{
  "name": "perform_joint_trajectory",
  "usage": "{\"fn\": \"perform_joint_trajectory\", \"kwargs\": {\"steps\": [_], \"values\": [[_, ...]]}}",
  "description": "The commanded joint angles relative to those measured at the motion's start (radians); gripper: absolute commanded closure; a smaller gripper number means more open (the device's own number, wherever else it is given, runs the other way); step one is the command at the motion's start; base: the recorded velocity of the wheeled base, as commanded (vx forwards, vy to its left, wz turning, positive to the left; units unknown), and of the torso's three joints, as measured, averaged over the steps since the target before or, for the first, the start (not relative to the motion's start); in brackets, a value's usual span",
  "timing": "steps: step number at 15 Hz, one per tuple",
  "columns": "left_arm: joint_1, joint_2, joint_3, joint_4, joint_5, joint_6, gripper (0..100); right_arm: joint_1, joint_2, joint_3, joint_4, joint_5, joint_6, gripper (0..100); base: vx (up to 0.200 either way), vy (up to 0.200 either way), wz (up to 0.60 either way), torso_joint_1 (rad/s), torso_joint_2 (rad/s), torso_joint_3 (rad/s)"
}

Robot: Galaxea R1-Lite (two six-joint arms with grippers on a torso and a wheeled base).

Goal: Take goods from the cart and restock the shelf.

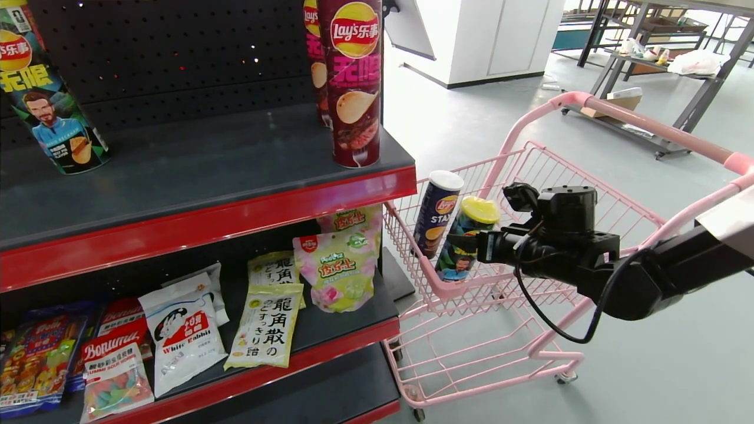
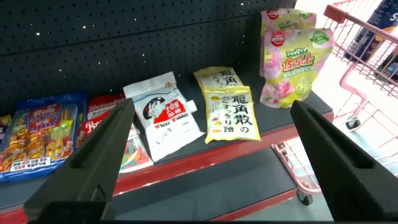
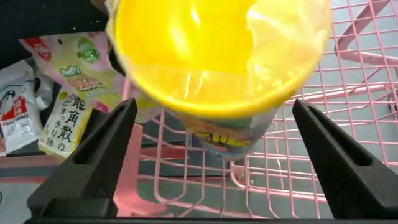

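Two chip cans stand in the pink cart's basket (image 1: 533,171). One is a blue can with a white lid (image 1: 436,213). Beside it is a green can with a yellow lid (image 1: 469,235). My right gripper (image 1: 464,247) is at the yellow-lid can's upper side, open. In the right wrist view the yellow lid (image 3: 217,53) sits between the spread fingers of that gripper (image 3: 212,109). My left gripper (image 2: 211,106) hangs open with nothing in it before the lower shelf (image 2: 205,165). On the top shelf board (image 1: 194,171) stand a dark red can (image 1: 355,82) and a green can (image 1: 50,106).
Snack bags lie on the lower shelf: a white one (image 1: 182,333), yellow ones (image 1: 268,324), a pink-green one (image 1: 339,274). The top board has free room between its cans. Metal tables (image 1: 677,70) stand far behind the cart on grey floor.
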Motion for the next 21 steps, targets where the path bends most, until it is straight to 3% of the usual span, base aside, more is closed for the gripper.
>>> {"fn": "perform_joint_trajectory", "kwargs": {"steps": [1,6,7,12,15,18,21], "values": [[0.0,0.0,0.0,0.0,0.001,0.0,0,-0.002,0.079,-0.096,0.0,-0.009,-0.005,0,0.0,0.0,0.0,0.0,0.0,0.0],[0.0,0.0,0.0,0.0,0.001,0.0,0,0.003,0.132,-0.131,-0.002,-0.022,-0.022,0,0.0,0.0,0.0,0.0,0.0,0.0],[0.0,0.0,0.0,0.0,0.001,0.0,0,0.003,0.137,-0.132,-0.002,-0.032,-0.021,100,0.0,0.0,0.0,0.0,0.0,0.0],[0.0,0.0,0.0,0.0,0.001,0.0,0,0.0,0.122,-0.132,-0.002,-0.063,-0.022,100,0.0,0.0,0.0,0.0,0.0,0.0],[0.0,0.0,0.0,0.0,0.001,0.0,0,-0.011,-0.021,-0.14,0.033,-0.094,-0.044,100,0.0,0.0,0.0,0.0,0.0,0.0],[0.0,0.0,0.0,0.0,0.001,0.0,0,-0.04,-0.185,-0.166,0.099,-0.086,-0.125,100,0.0,0.0,0.0,0.0,0.0,0.0],[0.0,0.0,0.0,0.0,0.001,0.0,0,-0.031,-0.359,-0.244,0.286,-0.086,-0.129,100,0.0,0.0,0.0,0.0,0.0,0.0]]}}
